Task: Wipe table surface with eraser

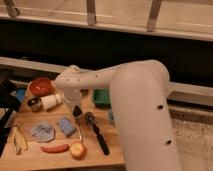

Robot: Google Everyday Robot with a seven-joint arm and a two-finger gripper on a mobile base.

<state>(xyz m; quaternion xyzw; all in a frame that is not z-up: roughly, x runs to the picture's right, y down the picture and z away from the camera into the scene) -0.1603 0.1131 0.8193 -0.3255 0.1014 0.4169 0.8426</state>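
Note:
The table surface (pixel 115 150) is a light brown wooden top in the lower left of the camera view. My white arm reaches in from the right and bends down over the back middle of the table. My gripper (pixel 77 111) is the dark tip hanging from the wrist. It is low over the wood, between the white cup (pixel 51 101) and the green tray (pixel 102 97), just behind the blue sponge (pixel 66 126). The eraser is hidden: I cannot tell it apart from the dark gripper tip.
A red bowl (pixel 40 86) and a metal cup (pixel 34 103) stand at the back left. A grey-blue cloth (pixel 42 132), yellow tongs (pixel 17 142), a red chili (pixel 55 148) and a round fruit (pixel 77 150) lie near the front. A black-handled utensil (pixel 97 135) lies right of the gripper.

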